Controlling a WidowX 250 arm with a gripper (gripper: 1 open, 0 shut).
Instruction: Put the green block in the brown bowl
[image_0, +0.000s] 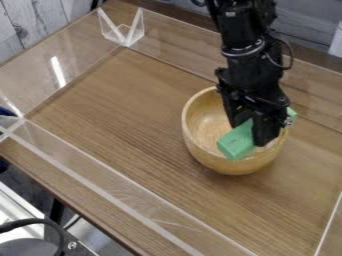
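Gripping green block (239, 143) between clamped fingers, gripper (257, 128) | inside brown bowl (207, 125) | clear walls (80, 158) around wooden table (120, 100)

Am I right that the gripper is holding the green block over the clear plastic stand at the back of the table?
Not quite: the gripper holds the green block over the brown bowl, as the camera view shows. The clear plastic stand sits far off at the table's back left.

free: bare table (120, 110) left | obstacles: brown bowl (203, 128) walls, clear side walls (80, 165)
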